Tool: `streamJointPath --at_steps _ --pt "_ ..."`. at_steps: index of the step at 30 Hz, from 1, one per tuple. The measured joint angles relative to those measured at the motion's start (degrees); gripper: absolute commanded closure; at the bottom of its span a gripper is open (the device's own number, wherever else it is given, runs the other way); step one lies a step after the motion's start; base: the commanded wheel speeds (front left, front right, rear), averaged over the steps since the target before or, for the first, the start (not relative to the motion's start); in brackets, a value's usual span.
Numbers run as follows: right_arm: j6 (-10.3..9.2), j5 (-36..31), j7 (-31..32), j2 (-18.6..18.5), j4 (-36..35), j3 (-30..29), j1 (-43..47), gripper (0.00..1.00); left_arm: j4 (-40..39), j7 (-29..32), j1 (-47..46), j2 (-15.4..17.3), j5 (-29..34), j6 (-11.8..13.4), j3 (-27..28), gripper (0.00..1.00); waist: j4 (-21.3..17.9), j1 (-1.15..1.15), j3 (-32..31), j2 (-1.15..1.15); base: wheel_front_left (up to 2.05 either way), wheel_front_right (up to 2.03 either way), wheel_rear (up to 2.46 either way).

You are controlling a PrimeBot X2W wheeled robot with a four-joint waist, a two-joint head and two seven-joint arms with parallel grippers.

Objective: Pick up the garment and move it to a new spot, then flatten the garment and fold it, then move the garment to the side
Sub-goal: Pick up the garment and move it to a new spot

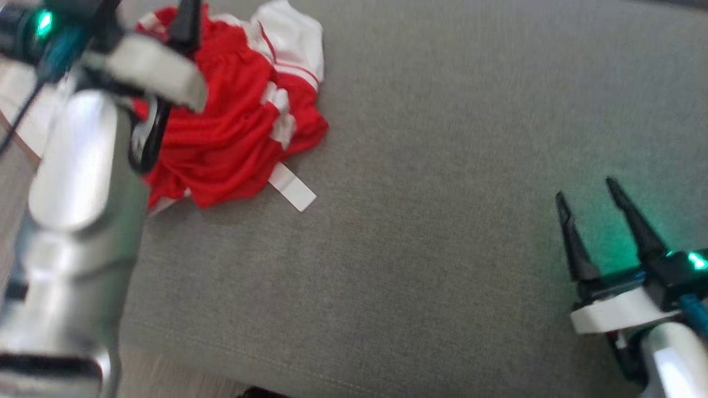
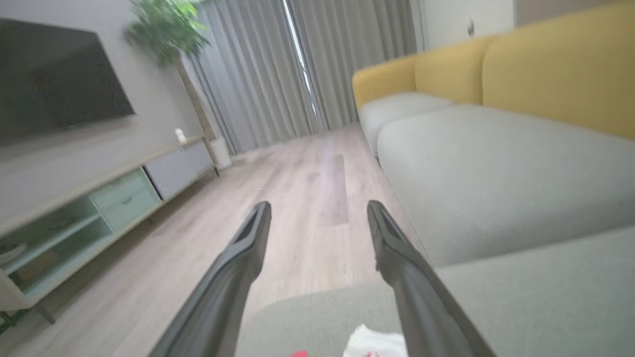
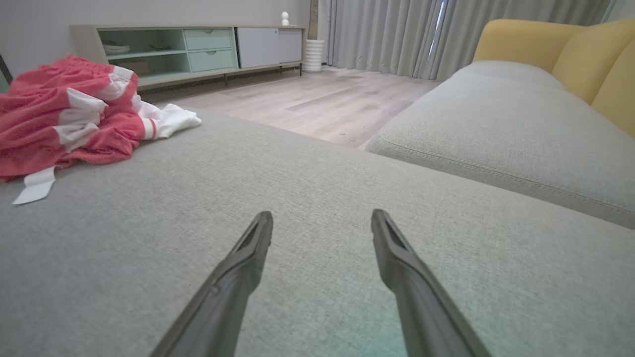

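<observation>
While the grey seat cushion (image 1: 442,249) spreads across most of your head view, you have the red-and-white garment (image 1: 232,127) lying crumpled at the upper left of that view, close to the cushion's left edge. Your pale left forearm (image 1: 72,182) reaches up beside it. Your left gripper (image 2: 317,208) hangs over the heap with its fingers spread wide and nothing between them. Your right gripper (image 1: 585,189) sits well apart at the lower right, low above bare cushion, fingers likewise parted and empty. A white strip (image 1: 293,189) pokes out from under the garment's near edge.
</observation>
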Motion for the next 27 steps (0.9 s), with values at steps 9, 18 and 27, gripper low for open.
streamJointPath --at_steps 9,18,27 --pt "0.0 -0.27 0.0 -2.88 -3.92 -1.96 0.4 0.0 15.29 10.42 -10.32 2.76 -10.14 -0.42 -16.16 0.0 -1.74 -0.02 6.42 0.0 0.0 0.0 0.0" --pt "0.0 -0.27 -0.01 -4.23 -5.98 -3.15 1.98 0.0 26.46 14.63 -12.49 5.05 -14.25 -0.43 -24.34 0.0 -1.87 -0.03 8.48 0.0 0.0 0.0 0.0" --pt "0.0 -0.78 -0.26 -4.27 -6.28 -3.28 1.91 0.0 31.83 14.03 -14.17 3.85 -17.36 -0.43 -27.52 1.0 -1.34 -0.03 9.39 0.0 0.0 0.0 0.0"
